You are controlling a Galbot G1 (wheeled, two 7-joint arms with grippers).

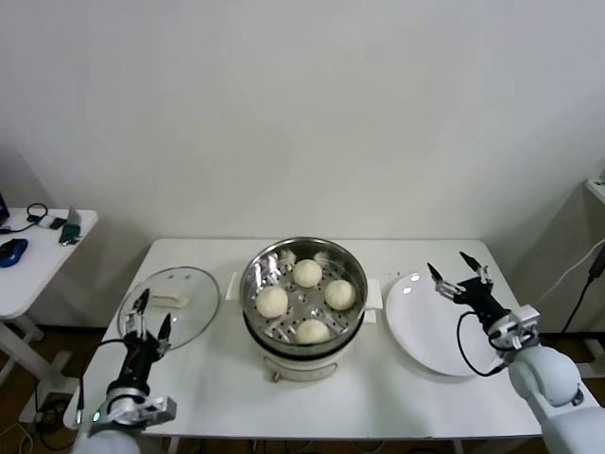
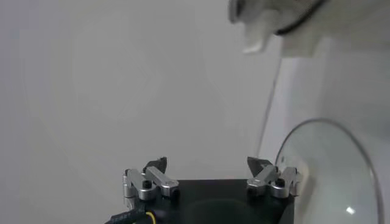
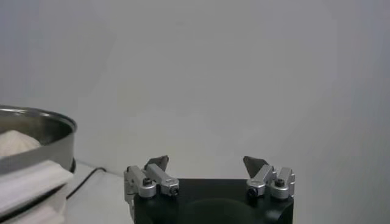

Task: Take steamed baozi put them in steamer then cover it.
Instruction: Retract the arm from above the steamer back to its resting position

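Observation:
The steamer [image 1: 302,355] stands at the table's centre, uncovered, with several steamed baozi [image 1: 306,272] on its perforated tray. In the right wrist view its steel rim [image 3: 36,125] and one baozi [image 3: 13,141] show at the side. The cover [image 1: 194,284], a glass lid with a cream handle [image 1: 171,300], lies flat on the table left of the steamer. My left gripper [image 1: 152,315] [image 2: 207,164] hovers open at the lid's [image 2: 329,182] near edge, holding nothing. My right gripper [image 1: 450,269] [image 3: 206,161] is open and empty above the white plate's far part.
An empty white plate [image 1: 425,333] lies right of the steamer. A small side table [image 1: 38,260] with a few items stands off to the far left. A black cable [image 1: 465,345] loops from the right wrist over the plate. The wall is close behind.

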